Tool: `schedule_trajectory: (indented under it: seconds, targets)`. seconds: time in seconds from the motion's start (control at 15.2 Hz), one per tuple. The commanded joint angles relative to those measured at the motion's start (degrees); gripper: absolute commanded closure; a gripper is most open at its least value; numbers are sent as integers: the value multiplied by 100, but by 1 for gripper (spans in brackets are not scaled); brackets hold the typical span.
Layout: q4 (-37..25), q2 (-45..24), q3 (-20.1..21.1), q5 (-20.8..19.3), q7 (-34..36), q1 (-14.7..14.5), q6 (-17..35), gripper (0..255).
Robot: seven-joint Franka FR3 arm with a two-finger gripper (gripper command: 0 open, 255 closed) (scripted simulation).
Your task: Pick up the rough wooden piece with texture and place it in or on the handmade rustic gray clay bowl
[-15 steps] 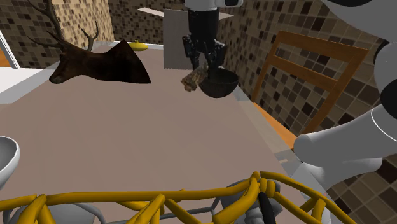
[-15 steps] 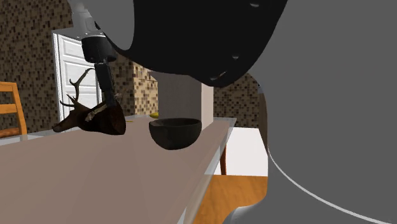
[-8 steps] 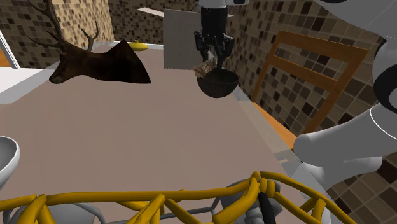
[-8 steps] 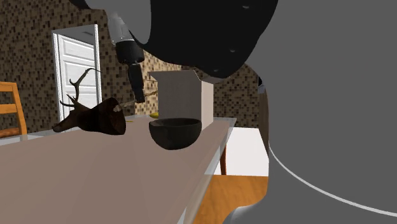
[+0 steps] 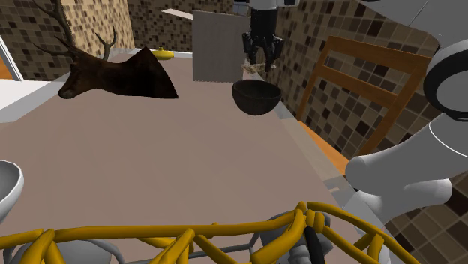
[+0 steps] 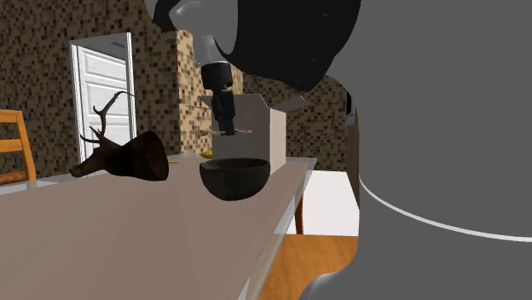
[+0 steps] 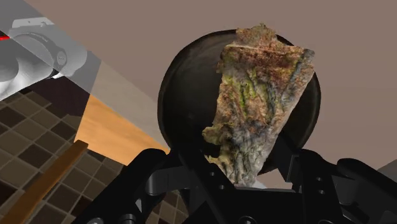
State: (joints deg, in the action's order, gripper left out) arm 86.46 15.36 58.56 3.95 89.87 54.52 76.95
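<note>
One wood piece [image 7: 261,102], rough and brown with green patches, is clamped between the two black fingers of the gripper [image 7: 245,168]. It hangs directly above the dark bowl [image 7: 184,95], clear of its rim. The bowl stands on the table [image 5: 187,150], near the edge at the shoulder view's right. A pale box [image 5: 214,45] stands behind the bowl. An antlered deer head [image 5: 112,75] lies toward that view's left. A wooden chair [image 5: 367,82] stands beyond the table's edge.

The gripper [image 7: 236,167] clasps one end of a rough, bark-like wooden piece [image 7: 261,95] streaked with mossy green. The piece is held over the opening of a dark round bowl [image 7: 184,95], which stands on the brown table [image 7: 362,57] close to its edge.
</note>
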Motion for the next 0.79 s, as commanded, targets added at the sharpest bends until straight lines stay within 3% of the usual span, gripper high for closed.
schedule_trajectory:
  seconds: [0.0,0.73]
  targets:
    - [-113,-227,15,-203,-138,125,26,255]
    - [1015,221,-351,106,-414,-30,860,255]
